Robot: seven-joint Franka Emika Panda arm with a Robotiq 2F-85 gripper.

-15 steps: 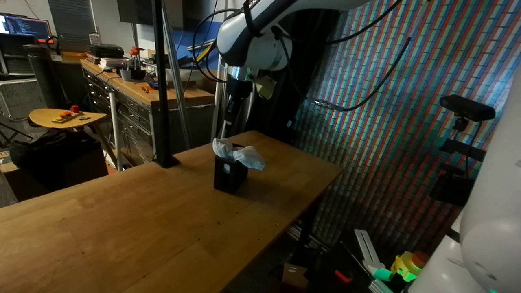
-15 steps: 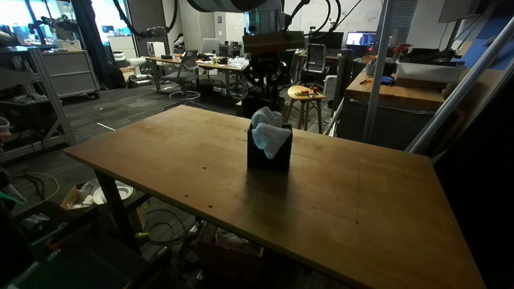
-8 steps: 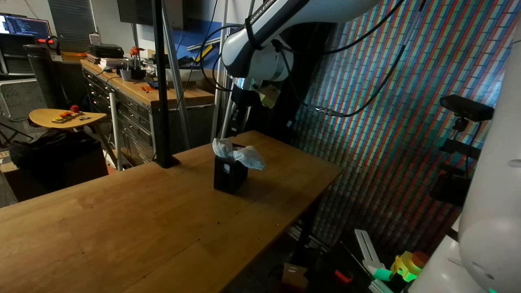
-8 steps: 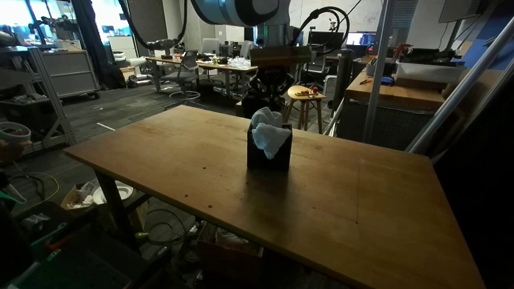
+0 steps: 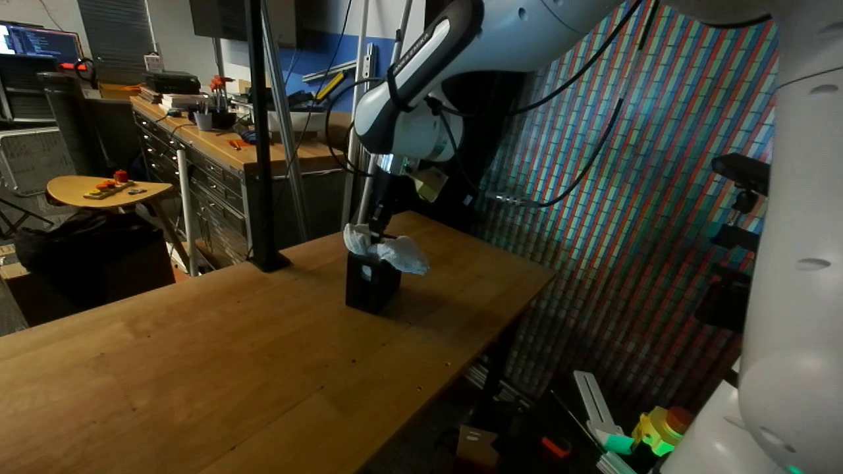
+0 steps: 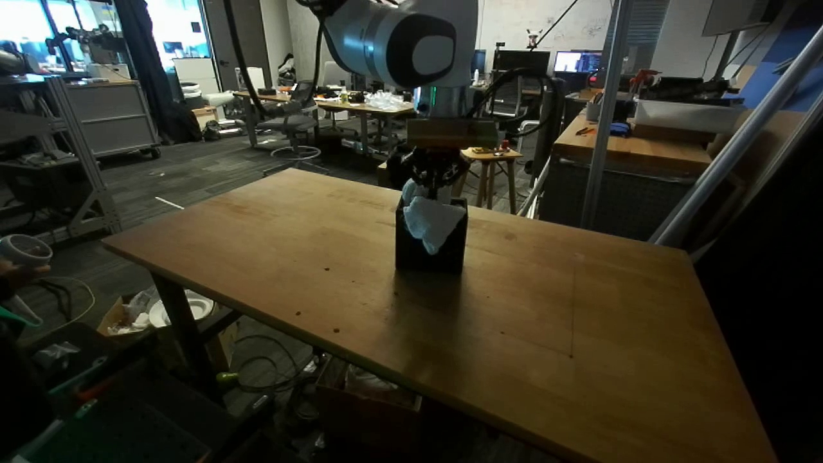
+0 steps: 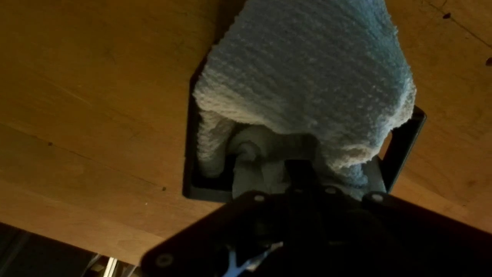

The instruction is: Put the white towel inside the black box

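The white towel (image 5: 403, 255) sits bunched in the mouth of the upright black box (image 5: 370, 284) on the wooden table. In both exterior views one flap of it hangs over the rim; the towel (image 6: 432, 225) covers part of the front of the box (image 6: 443, 260). In the wrist view the towel (image 7: 307, 69) fills most of the opening inside the box rim (image 7: 207, 193). My gripper (image 7: 301, 173) points down over the opening with its fingers together and no cloth visible between them. Its tips (image 6: 436, 191) are at the towel's folds; their exact contact is hidden.
The table (image 6: 270, 225) surrounds the box. A black post (image 5: 263, 164) stands at a table edge. Metal poles (image 6: 733, 141) and a stool (image 6: 492, 153) are beyond the table. A hand holds a pale cup (image 6: 26, 249) at the edge of an exterior view.
My gripper has come down from above the box to the towel at its opening. The box and the towel's hanging flap look unmoved. The hand with the cup has come further into view.
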